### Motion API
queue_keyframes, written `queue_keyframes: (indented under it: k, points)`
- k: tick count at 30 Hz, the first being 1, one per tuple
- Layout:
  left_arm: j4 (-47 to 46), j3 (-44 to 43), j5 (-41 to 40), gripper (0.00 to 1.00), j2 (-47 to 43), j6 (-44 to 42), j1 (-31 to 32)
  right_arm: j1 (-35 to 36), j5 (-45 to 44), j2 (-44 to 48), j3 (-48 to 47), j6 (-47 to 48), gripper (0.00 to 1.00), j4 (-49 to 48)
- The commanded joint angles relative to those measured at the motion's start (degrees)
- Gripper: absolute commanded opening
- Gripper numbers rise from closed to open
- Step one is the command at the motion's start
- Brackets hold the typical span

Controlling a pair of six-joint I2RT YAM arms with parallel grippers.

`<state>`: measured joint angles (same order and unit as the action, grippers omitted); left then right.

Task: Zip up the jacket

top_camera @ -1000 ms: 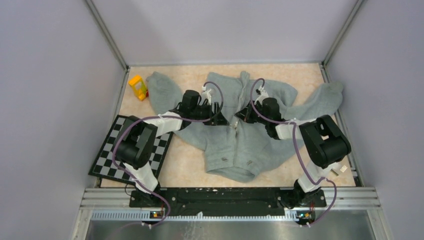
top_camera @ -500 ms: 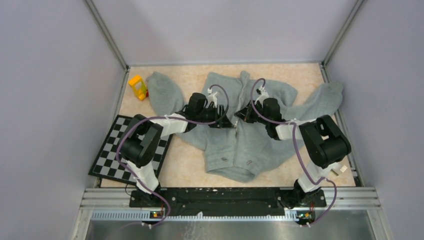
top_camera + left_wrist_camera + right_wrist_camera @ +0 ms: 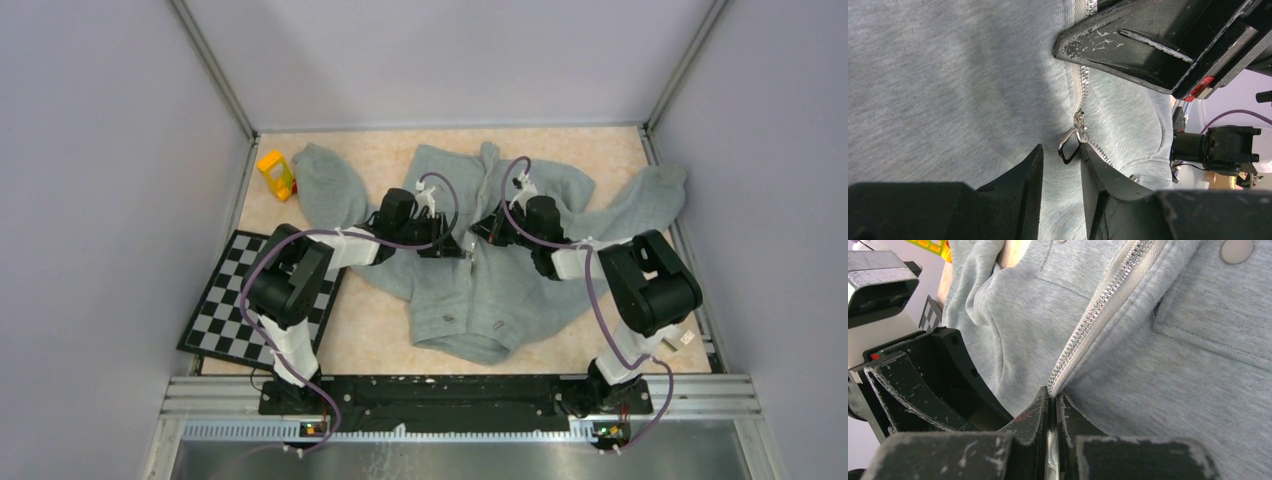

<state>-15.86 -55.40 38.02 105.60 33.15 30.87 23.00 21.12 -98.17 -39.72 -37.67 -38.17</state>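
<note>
The grey jacket (image 3: 500, 290) lies spread on the table, its lower front zipped and its upper front apart. In the left wrist view the metal zipper pull (image 3: 1070, 145) rests on the fleece (image 3: 948, 75) just past the tips of my left gripper (image 3: 1062, 150). Its jaws are still open with a narrow gap, and the pull lies against the right-hand finger (image 3: 1098, 170). My right gripper (image 3: 1052, 396) is shut on the zipper tape at the jacket's edge (image 3: 1148, 390), below the open teeth (image 3: 1103, 305). From above, the left gripper (image 3: 455, 245) and right gripper (image 3: 478, 232) meet at the centre front.
A yellow toy (image 3: 276, 173) stands at the back left beside a sleeve. A checkerboard (image 3: 225, 310) lies on the left under the left arm. Grey walls close in both sides and the back. The right gripper's finger (image 3: 1128, 40) looms close above the left gripper.
My left gripper has moved right to the zipper at the jacket's centre, and its jaws have narrowed around the pull. The right arm has stayed put.
</note>
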Motion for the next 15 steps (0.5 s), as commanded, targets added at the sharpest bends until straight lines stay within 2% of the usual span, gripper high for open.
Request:
queue_keyframes:
  k: [1, 10, 15]
  points:
    - [-2.50, -2.08, -0.05, 0.36, -0.05, 0.05, 0.29, -0.50, 1.40, -0.05, 0.01, -0.25, 0.00, -5.60]
    - [-3.31, -2.30, -0.05, 0.37, -0.12, 0.24, 0.40, -0.50, 1.79, -0.34, -0.16, -0.25, 0.00, -5.75]
    - [-3.25, -2.35, -0.75, 0.32, -0.65, -0.08, 0.34, -0.45, 2.34, -0.79, -0.40, -0.56, 0.00, -5.88]
